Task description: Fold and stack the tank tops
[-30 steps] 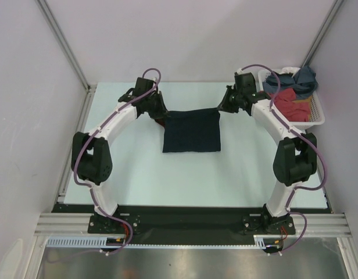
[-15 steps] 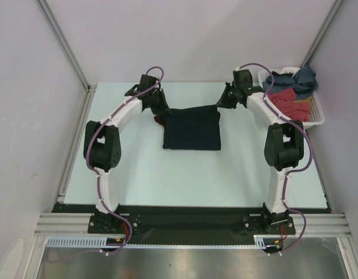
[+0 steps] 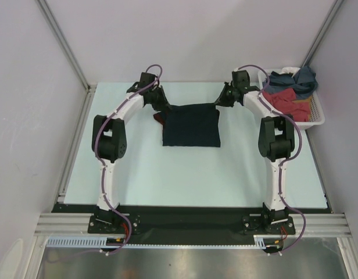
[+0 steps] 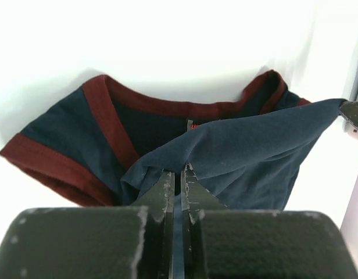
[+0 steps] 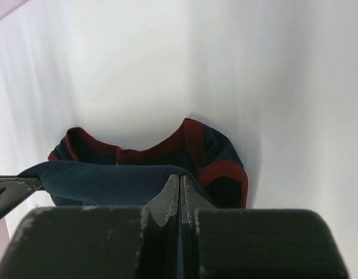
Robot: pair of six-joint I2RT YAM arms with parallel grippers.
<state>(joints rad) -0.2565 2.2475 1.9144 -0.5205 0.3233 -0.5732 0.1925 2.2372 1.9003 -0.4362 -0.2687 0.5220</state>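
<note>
The dark navy tank top with reddish trim lies at the table's far middle, its hem folded up over its body. My left gripper is shut on the hem's left corner, and my right gripper is shut on its right corner. The left wrist view shows the navy cloth pinched between the jaws, with the reddish neckline beyond. The right wrist view shows the same cloth in its jaws. The slate-blue tank top lies in the basket.
A white basket at the far right holds a red garment, a white one and the slate-blue top. White walls stand close behind the table's far edge.
Both grippers have carried the hem farther toward the far edge, over the top's neckline. Both arms have stretched out, their elbows swinging inward.
</note>
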